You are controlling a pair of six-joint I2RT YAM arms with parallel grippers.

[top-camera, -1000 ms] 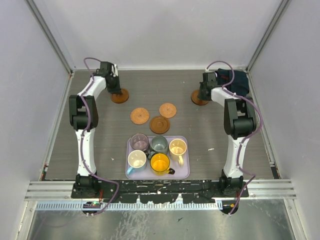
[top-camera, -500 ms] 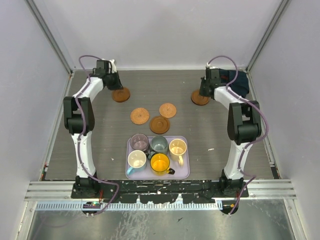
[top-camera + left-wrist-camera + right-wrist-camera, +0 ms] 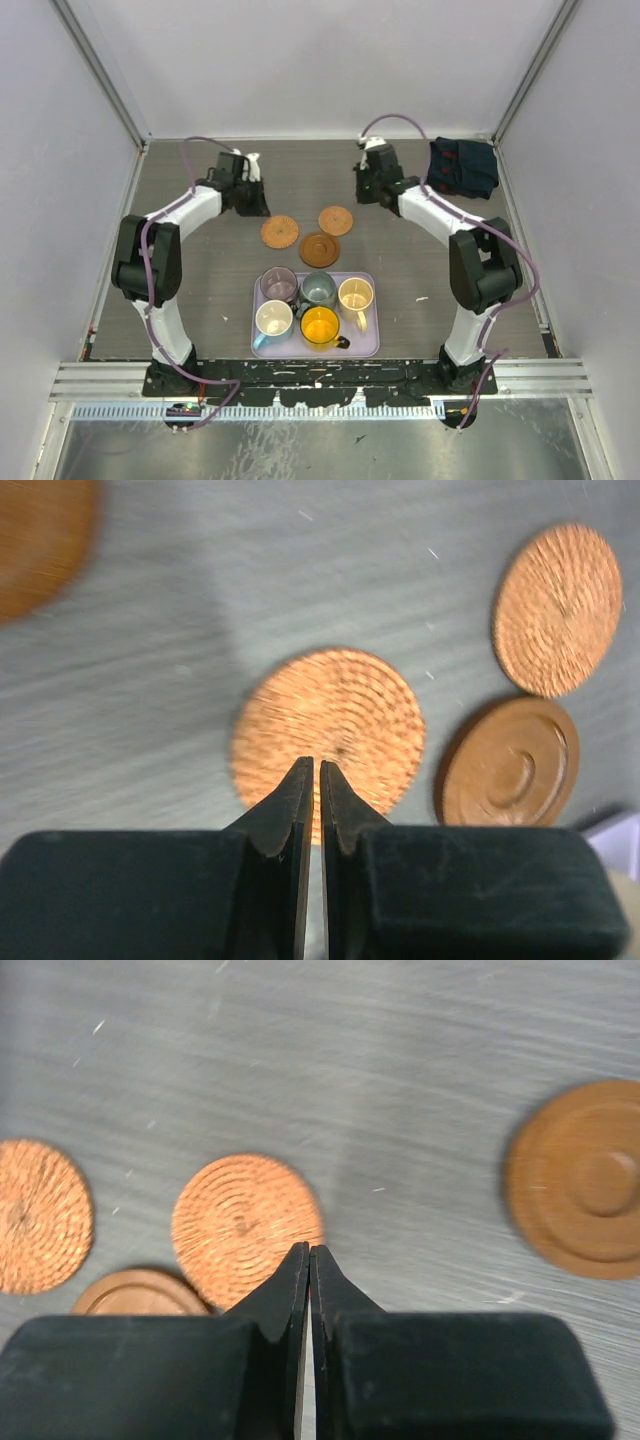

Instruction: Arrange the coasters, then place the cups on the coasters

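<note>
Early yet: left pincer (image 3: 311, 770) and right pincer (image 3: 308, 1251) closed, empty, above loosely clustered coasters (image 3: 320, 249) on the surface (image 3: 220, 285); all five cups (image 3: 320, 326) sit in the tray (image 3: 368, 340), none on a coaster

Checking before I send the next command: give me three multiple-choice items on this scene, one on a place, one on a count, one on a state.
1. Where do the mugs stand?
A) far-left corner
B) on the lavender tray, near centre
C) far-right corner

2. How many mugs are there?
A) three
B) four
C) five

3. The left arm's fingers are:
A) wide open
B) shut, empty
C) shut on a mug

Answers:
1 B, the top view shows all of them on the tray.
2 C, five rims can be counted there.
3 B, the left wrist view shows the tips together with nothing between them.
</note>
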